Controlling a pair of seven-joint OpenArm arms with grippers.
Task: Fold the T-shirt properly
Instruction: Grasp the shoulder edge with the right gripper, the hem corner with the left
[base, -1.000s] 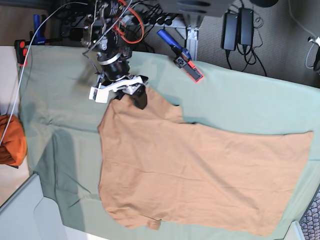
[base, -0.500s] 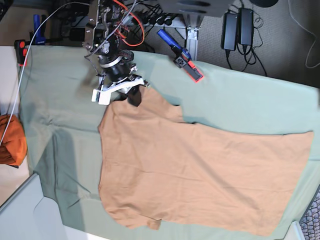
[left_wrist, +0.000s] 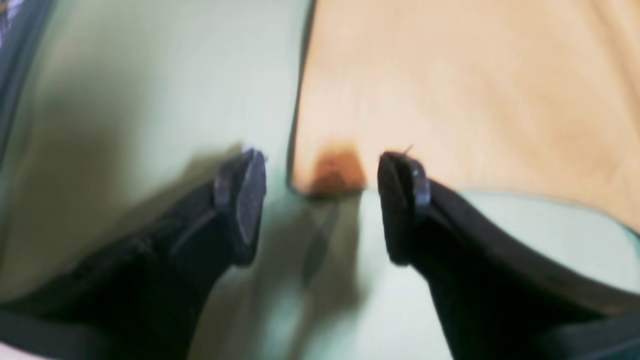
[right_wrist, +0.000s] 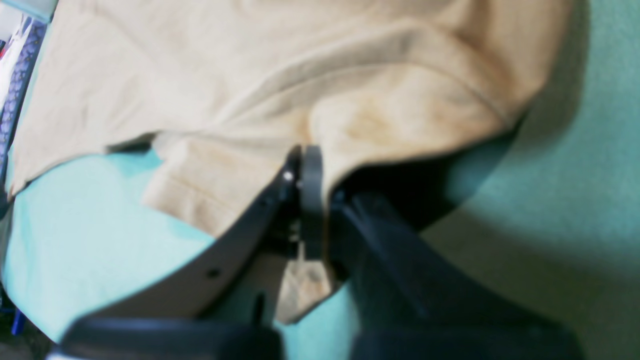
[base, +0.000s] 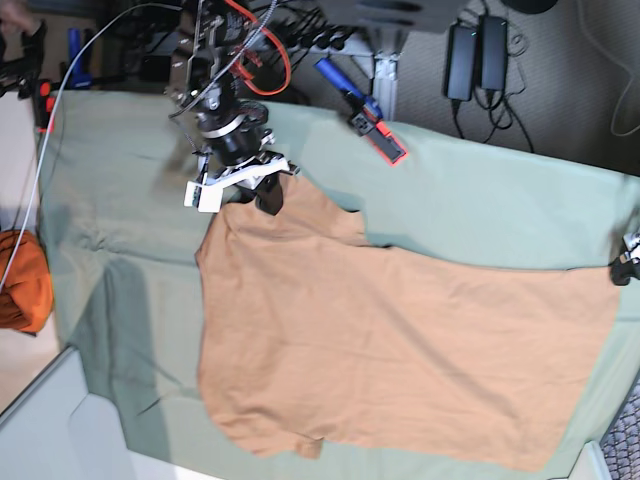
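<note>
The soft tan cotton T-shirt (base: 400, 350) lies flat on the green cloth-covered tabletop (base: 120, 200). The right gripper (right_wrist: 307, 165) pinches its sleeve with jaws shut tight. The left gripper (left_wrist: 320, 200) moves in to the shirt's corner, jaws wide. Pulling one side alone could bunch it.

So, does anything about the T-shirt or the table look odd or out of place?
Mostly no. The T-shirt lies spread on the green table cloth, but its lower sleeve is partly tucked under. The right hand pinches cloth near the other sleeve. An orange cloth bundle sits at the table's edge.
</note>
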